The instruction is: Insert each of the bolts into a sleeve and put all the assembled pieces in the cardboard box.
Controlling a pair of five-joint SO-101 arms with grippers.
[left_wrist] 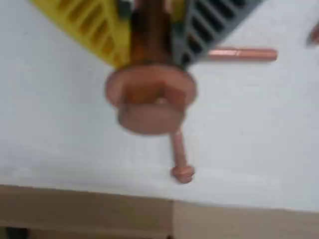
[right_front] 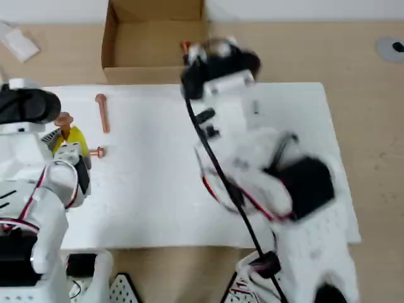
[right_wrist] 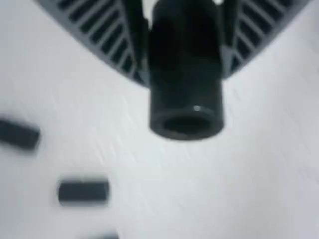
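Surface: we see a white foam board (right_front: 151, 183) lying on a pale wooden table (right_front: 372, 126).
Cardboard box: an open brown cardboard box (right_front: 113, 57) stands on the table at the far edge of the board, left of centre.
Left gripper: at the left edge of the board, the yellow-and-grey left gripper (left_wrist: 152, 47) is closed around the shank of a copper-coloured bolt with a wide flanged head (left_wrist: 149, 97); the head sticks out past the fingertips.
Loose bolts: we count three more copper bolts lying flat on the board, among them one (left_wrist: 179, 159) just to the right of that gripper and a second one (left_wrist: 241, 54) a little farther away, towards the box.
Right gripper: the dark right gripper (right_wrist: 185, 74) clamps a black cylindrical sleeve (right_wrist: 187, 112), whose open bore faces the wrist camera. In the high view this arm stretches to the far edge of the board, with its gripper close to the box's right corner.
Loose sleeves: we make out three more black sleeves lying on the white board, apart from each other.
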